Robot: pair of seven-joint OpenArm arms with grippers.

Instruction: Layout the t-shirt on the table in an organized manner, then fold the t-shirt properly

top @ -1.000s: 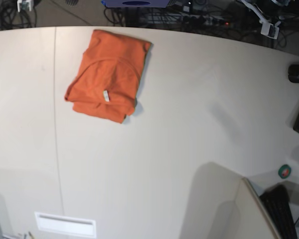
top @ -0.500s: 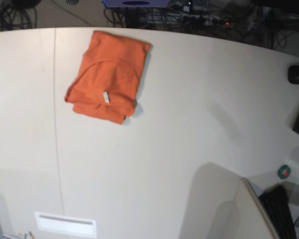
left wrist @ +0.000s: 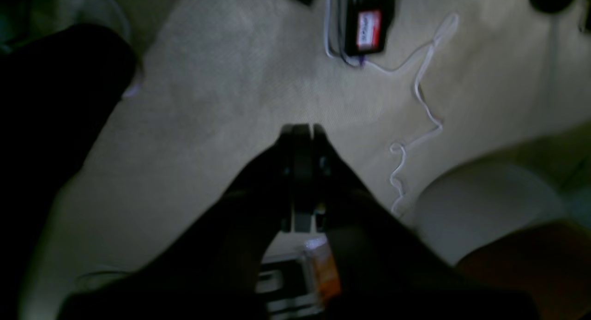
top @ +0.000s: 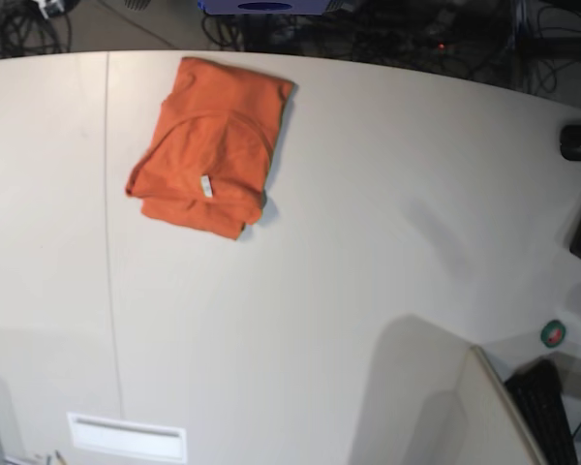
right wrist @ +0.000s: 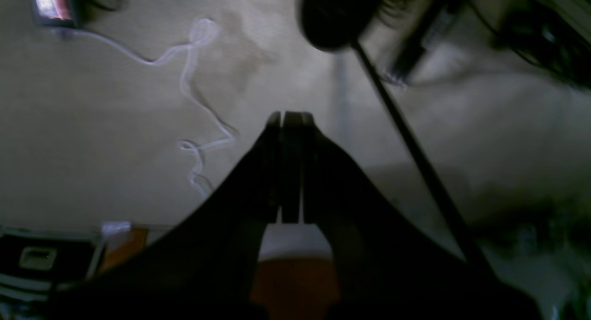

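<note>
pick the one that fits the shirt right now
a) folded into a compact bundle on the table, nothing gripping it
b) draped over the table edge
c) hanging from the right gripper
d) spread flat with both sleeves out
a: in the base view the t-shirt lies as a folded orange bundle on the table, white tag up, no arm near it; both wrist views show the left gripper and right gripper shut on nothing.

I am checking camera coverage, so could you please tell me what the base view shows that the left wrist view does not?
Only the base view shows the folded orange fabric t-shirt lying on the large white table. Only the left wrist view shows the dark left gripper, its jaws shut on nothing, above a beige floor with a thin white cable. I cannot identify anything with certainty in both views.
</note>
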